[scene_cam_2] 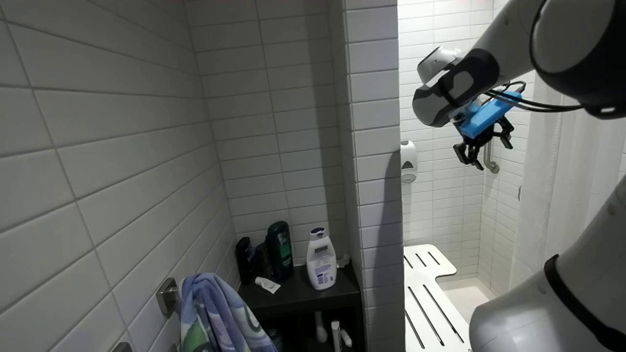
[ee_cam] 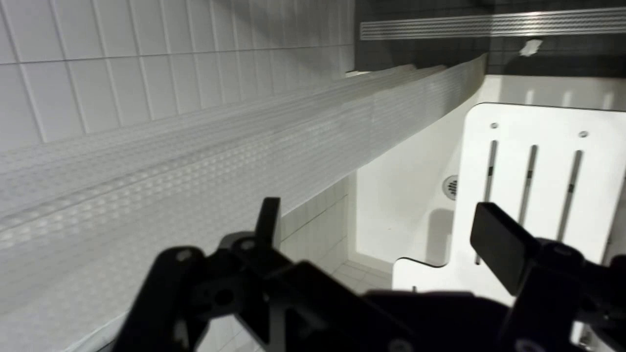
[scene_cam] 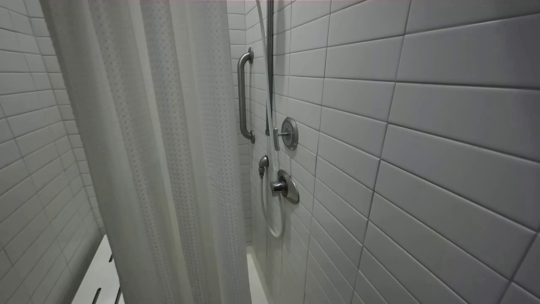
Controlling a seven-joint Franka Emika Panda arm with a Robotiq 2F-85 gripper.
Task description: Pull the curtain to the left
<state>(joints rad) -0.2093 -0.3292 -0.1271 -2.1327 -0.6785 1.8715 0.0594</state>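
Curtain [scene_cam: 160,147] hanging loose, unheld. Pincer [ee_cam: 381,229] spread wide, empty, near curtain's edge (gap presumably for pinching it). Bench [ee_cam: 551,190] near curtain, likely for seated washing.

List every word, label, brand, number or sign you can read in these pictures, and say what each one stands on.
No text can be read with certainty.
White toiletry bottle: label print, too small to read.
Dark green bottle: label marks, too blurred to read.
Black bottle: label marks, too blurred to read.
White tube: any print is too small to read.
Shower curtain: dotted pattern, no lettering visible.
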